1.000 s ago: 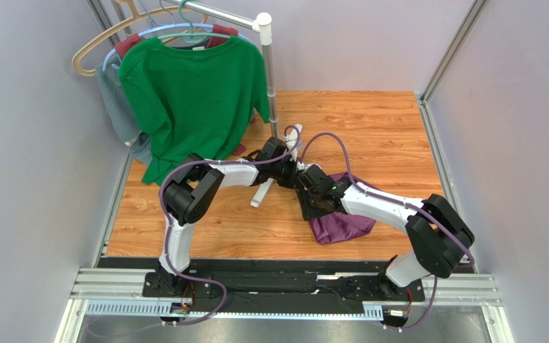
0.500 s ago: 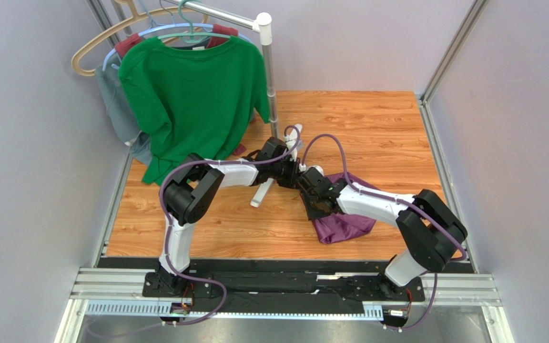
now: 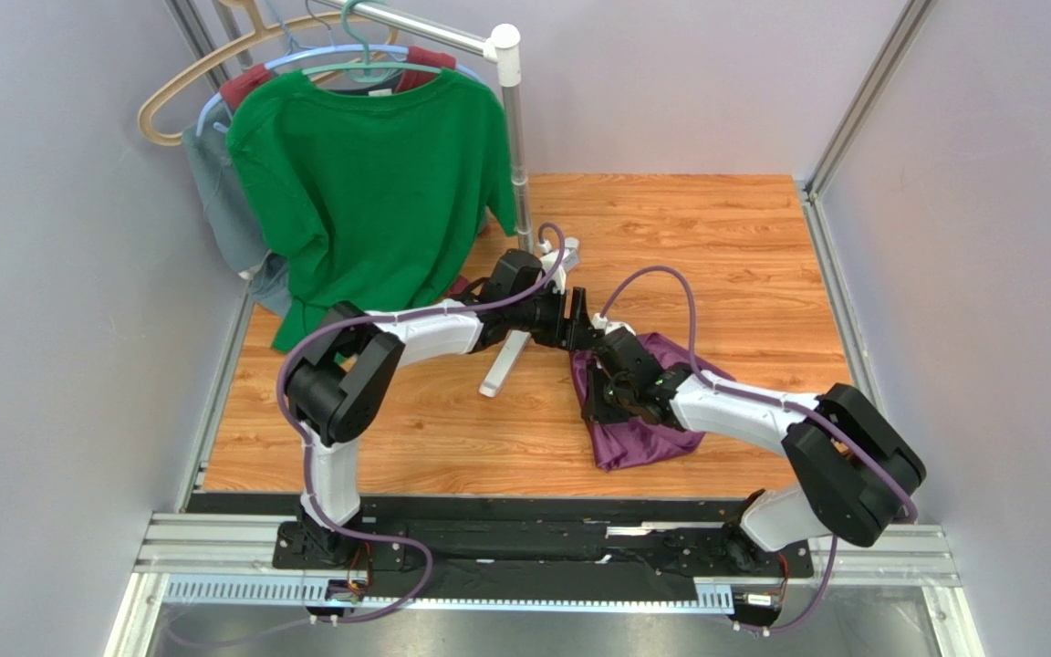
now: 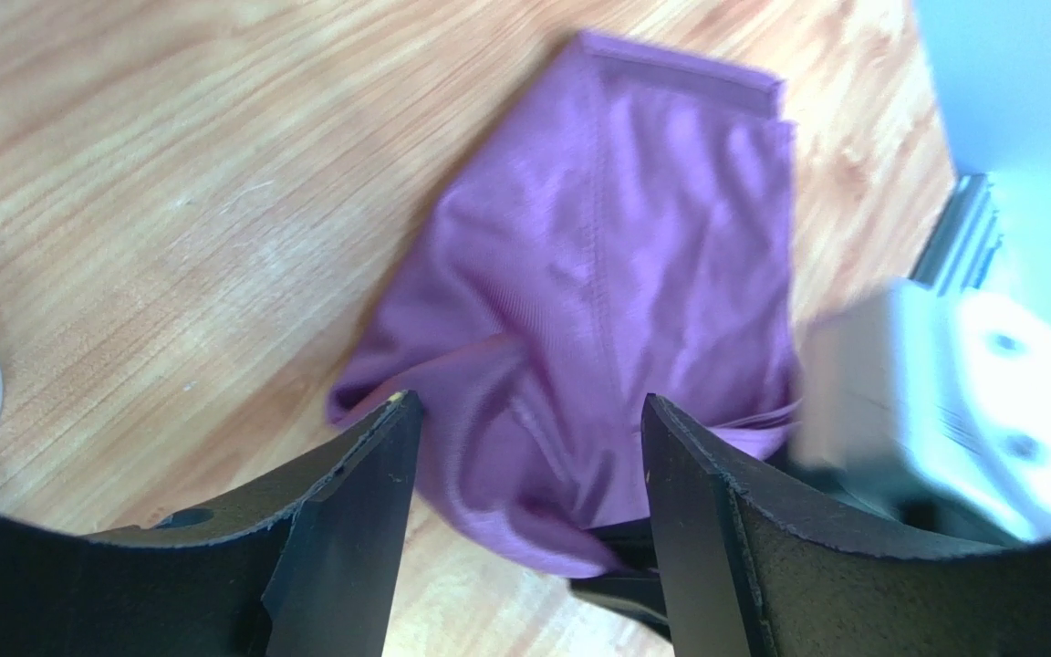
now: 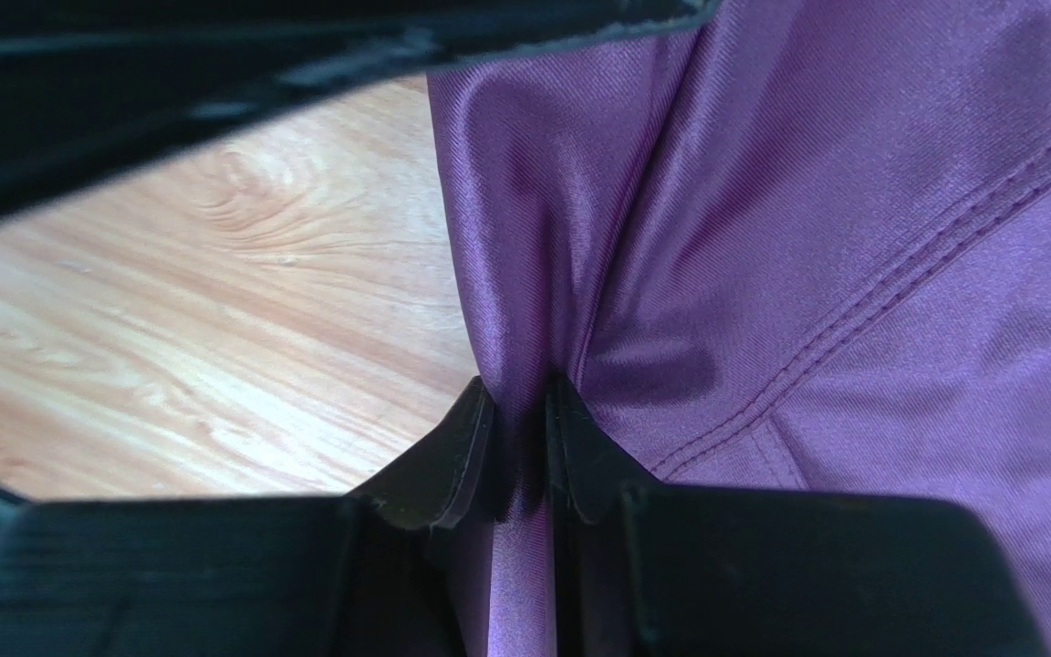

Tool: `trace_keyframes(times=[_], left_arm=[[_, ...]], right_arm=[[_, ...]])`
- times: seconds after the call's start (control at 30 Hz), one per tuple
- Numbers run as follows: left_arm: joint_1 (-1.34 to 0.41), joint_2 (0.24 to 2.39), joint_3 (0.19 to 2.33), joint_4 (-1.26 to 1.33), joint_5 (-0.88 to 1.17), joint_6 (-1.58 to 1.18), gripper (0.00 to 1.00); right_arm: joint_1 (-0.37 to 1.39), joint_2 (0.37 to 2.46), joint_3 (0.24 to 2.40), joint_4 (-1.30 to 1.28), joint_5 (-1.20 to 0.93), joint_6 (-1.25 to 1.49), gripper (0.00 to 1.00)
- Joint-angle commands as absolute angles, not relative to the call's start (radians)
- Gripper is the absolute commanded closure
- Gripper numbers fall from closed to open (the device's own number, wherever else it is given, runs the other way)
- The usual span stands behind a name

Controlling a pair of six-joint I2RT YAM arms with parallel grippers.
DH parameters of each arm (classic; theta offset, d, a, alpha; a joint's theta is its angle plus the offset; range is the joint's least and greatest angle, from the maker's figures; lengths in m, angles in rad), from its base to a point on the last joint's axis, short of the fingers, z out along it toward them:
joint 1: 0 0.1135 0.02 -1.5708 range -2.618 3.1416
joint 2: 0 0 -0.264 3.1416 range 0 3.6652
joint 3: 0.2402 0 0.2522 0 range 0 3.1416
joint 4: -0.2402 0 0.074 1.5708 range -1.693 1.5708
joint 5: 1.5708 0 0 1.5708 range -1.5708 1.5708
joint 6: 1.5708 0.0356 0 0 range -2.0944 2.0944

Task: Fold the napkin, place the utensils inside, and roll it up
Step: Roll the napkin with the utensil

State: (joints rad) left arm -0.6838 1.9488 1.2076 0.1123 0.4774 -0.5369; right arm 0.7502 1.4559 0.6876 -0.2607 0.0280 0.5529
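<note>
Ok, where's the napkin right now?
Top view: the napkin lies crumpled on the table, right of centre, a fold pinched by the right gripper, beside the open left gripper.

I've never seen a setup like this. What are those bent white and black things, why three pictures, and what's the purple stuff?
Those are two robot arms bolted at the near edge of a wooden table. The wide picture comes from a fixed camera above and behind them. The other two come from a small camera on each wrist, so the black prongs there are that arm's own fingers. The purple stuff is a cloth napkin, lying crumpled on the wood. The right gripper has pinched a fold of it. The left gripper is open, facing the napkin, and holds nothing. A green T-shirt hangs from a rail at the back. No spoon or other cutlery shows in any picture.
</note>
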Motion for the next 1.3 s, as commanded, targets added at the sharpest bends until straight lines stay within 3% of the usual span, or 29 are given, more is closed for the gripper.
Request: trace_keyframes(times=[0.0,0.5,0.7,0.83,1.27], left_arm=[[-0.683,1.859,1.180,0.163,0.483,-0.523,0.31],[-0.683,1.779,1.065,0.219,0.469,-0.429,0.33],[-0.684,1.787,1.034,0.363,0.492,-0.426,0.35],[-0.684,1.836,1.072,0.433,0.578,-0.414,0.41],[-0.710,2.028,1.161,0.459,0.726,-0.557,0.44]], right_arm=[[0.733,1.477,0.578,-0.224,-0.133,0.591,1.00],[0.577,1.407,0.430,-0.029,-0.385,0.617,1.00],[0.522,1.408,0.394,0.021,-0.446,0.617,1.00],[0.488,1.399,0.382,0.021,-0.475,0.606,1.00],[0.453,1.402,0.388,0.005,-0.488,0.580,1.00]])
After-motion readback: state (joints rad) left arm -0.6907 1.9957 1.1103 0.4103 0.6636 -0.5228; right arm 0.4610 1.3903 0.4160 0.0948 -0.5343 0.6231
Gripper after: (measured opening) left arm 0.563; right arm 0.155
